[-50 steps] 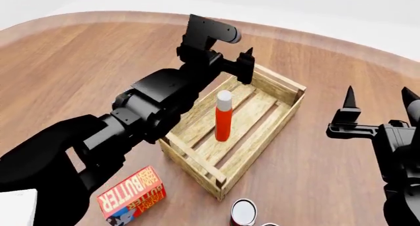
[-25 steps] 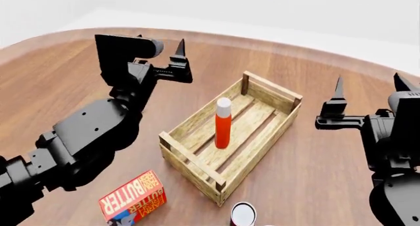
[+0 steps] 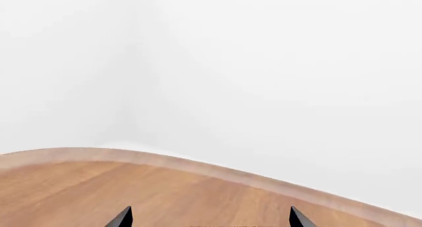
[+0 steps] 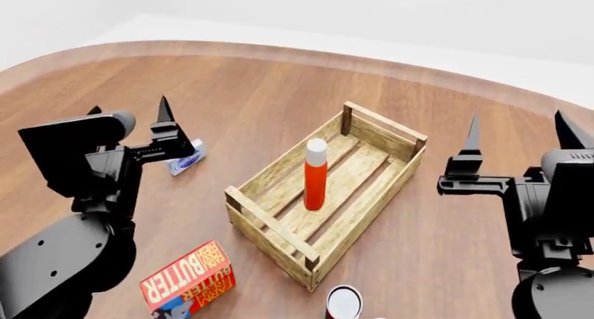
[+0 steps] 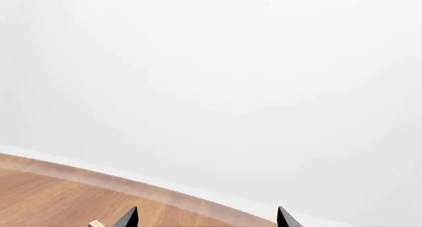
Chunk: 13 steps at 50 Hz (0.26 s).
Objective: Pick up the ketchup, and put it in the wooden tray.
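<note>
The ketchup [image 4: 316, 172], a slim red-orange bottle with a white cap, stands upright inside the wooden tray [image 4: 269, 223] in the middle of the table. My left gripper [image 4: 130, 116] is open and empty, raised at the left, well clear of the tray. My right gripper [image 4: 518, 128] is open and empty, raised at the right of the tray. In the left wrist view the left gripper [image 3: 209, 218] shows two spread fingertips over bare wood. In the right wrist view the right gripper [image 5: 206, 218] shows the same, with a tray corner post [image 5: 97, 224] just visible.
A red-orange butter box [image 4: 188, 279] lies at the front left. A small can [image 4: 344, 301] stands at the front edge. A small blue-white packet [image 4: 186, 159] lies left of the tray. The round wooden table's [image 4: 278, 83] rim curves along the back.
My left arm has swung away from the tray to the left and lowered, uncovering the blue-white packet. The ketchup stays upright in the tray. The right gripper has barely shifted.
</note>
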Available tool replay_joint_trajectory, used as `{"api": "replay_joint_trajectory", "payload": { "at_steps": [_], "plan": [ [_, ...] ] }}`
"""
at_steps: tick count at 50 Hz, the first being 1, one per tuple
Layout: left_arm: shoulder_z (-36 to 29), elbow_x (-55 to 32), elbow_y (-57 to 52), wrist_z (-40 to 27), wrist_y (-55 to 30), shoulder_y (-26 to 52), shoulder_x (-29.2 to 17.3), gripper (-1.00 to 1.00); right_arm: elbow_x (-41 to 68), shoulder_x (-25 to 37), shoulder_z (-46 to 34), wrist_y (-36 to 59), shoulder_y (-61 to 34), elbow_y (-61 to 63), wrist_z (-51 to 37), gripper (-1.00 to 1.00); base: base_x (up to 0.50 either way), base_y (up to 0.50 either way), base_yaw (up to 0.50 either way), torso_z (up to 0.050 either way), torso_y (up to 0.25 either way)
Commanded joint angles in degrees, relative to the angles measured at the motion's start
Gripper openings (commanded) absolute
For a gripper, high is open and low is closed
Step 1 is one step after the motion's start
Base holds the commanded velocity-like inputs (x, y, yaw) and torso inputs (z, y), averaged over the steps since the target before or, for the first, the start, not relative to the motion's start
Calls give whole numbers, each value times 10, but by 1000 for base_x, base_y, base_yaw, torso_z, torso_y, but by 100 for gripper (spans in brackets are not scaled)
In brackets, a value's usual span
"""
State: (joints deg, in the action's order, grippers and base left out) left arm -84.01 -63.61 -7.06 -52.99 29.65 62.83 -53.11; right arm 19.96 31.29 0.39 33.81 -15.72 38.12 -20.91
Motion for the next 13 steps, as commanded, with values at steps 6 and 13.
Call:
{"api": "replay_joint_trajectory", "payload": {
  "at_steps": [6,13],
  "plan": [
    [2,21,-36,-43,14,-26,-32,100,-4,-3,4,-8,27,18,-11,100,0,0,0,0,0],
    [2,23,-36,-43,14,-28,-32,100,-4,-5,6,-16,37,16,-12,100,0,0,0,0,0]
  ]
}}
